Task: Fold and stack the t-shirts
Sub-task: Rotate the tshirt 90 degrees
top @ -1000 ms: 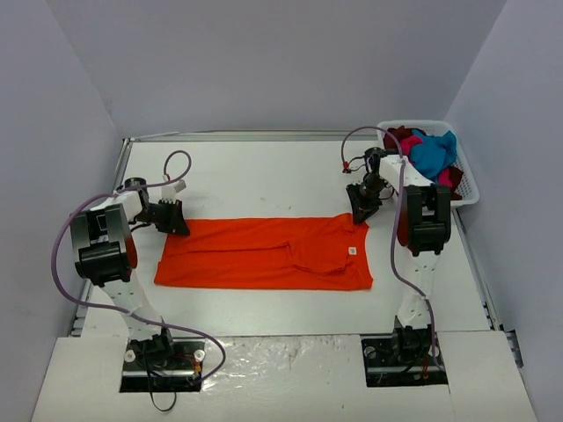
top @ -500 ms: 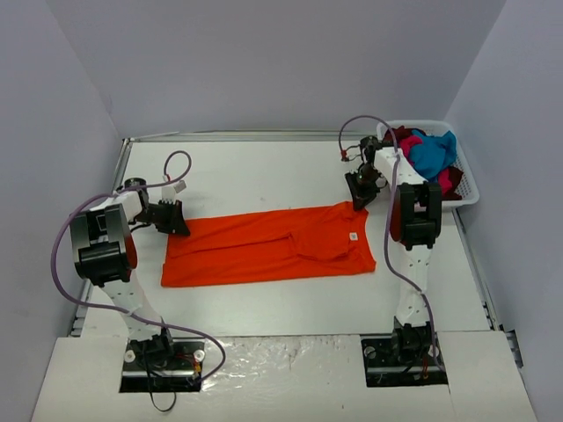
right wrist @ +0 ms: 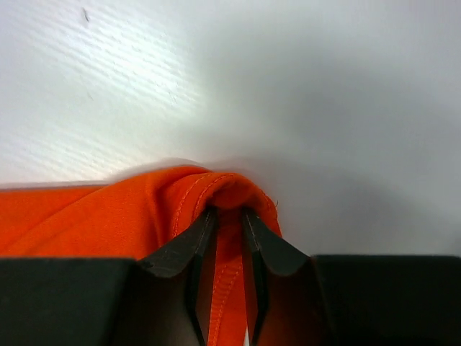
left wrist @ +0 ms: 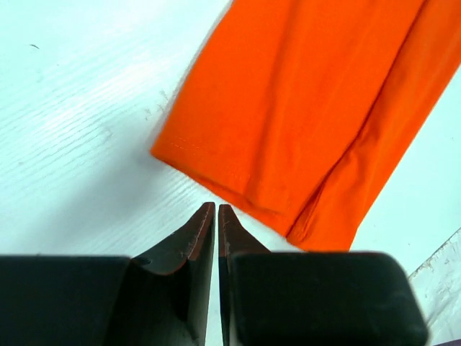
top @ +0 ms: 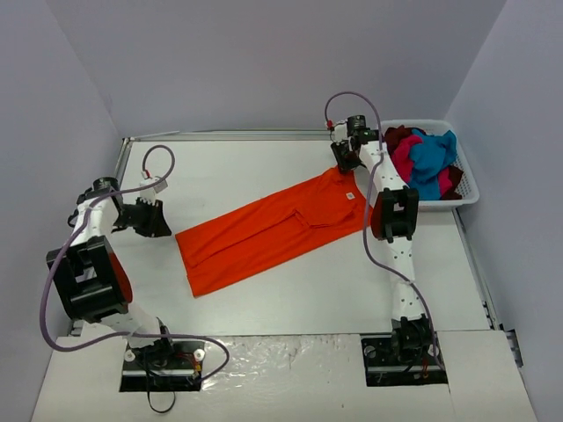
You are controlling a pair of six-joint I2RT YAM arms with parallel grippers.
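— Which way is the orange shirt [top: 273, 230] lying?
— Slantwise on the table [top: 264, 167]. Its long axis runs from the near left up to the far right, toward the basket [top: 457, 200] (the blue, pink and dark red shirts [top: 431, 158] are heaped in there).
— And who has hold of it?
— The right gripper [top: 344, 161], at the far-right end. Its fingers are pinched on a bunched fold of cloth, hem or collar, I can't quite tell which. The left gripper [top: 151, 220] has its fingers pressed together on nothing, just off the far-left corner, with the cloth lying toward the table's middle from it.
— So the left one is nearer the loose end?
— Yes, I'd say that corner is its to take.
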